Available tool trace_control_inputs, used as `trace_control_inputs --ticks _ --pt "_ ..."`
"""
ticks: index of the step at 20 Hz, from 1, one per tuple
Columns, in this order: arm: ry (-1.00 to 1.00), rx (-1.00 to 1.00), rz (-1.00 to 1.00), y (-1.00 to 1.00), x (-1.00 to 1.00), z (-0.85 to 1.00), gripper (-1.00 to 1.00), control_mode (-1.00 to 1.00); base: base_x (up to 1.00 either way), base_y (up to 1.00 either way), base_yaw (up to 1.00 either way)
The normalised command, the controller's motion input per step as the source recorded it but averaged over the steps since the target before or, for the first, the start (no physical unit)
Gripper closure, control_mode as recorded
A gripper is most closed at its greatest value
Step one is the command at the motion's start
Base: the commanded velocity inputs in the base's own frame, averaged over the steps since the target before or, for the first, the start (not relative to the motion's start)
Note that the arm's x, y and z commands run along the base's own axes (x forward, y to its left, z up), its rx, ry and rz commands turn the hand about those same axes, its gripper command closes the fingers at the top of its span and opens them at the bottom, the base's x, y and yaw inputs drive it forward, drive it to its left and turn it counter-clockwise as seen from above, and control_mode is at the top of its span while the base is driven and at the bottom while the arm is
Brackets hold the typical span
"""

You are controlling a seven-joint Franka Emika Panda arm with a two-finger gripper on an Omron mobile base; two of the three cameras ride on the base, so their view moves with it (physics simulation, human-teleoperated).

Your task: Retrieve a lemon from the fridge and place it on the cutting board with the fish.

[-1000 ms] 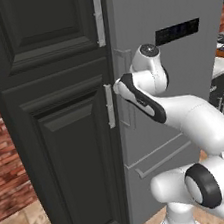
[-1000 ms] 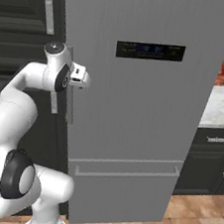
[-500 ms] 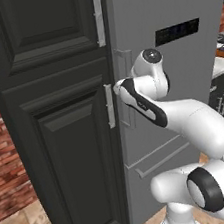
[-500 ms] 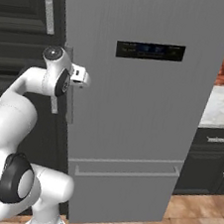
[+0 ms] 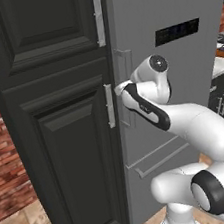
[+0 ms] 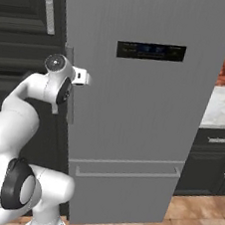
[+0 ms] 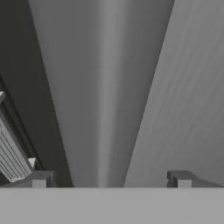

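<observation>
Closed fridge point(image 6: 144, 113), jaws straddling handle point(image 7: 103, 96), contact unclear

— What stands where in the kitchen?
— The fridge point(image 6: 144, 113) rises dead ahead, door closed, its display strip point(image 6: 150, 51) high on the door and its handle point(image 5: 126, 86) running down the left edge. A panelled cabinet point(image 5: 59, 116) stands directly to its left.

— And the arm?
— The pincer point(image 7: 109, 179) sits at the handle, one fingertip on each side of the bar. A counter point(image 6: 224, 106) lies off to the fridge's right.
</observation>
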Motion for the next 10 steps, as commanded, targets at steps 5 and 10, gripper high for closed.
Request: trace_control_inputs --ticks 5,10 --pt "-0.01 0.01 0.12 0.0 0.36 -0.05 1.0 -1.0 0.0 0.0 0.0" --pt "0.0 0.0 0.15 0.0 0.25 -0.02 1.0 -1.0 0.0 0.0 0.0"
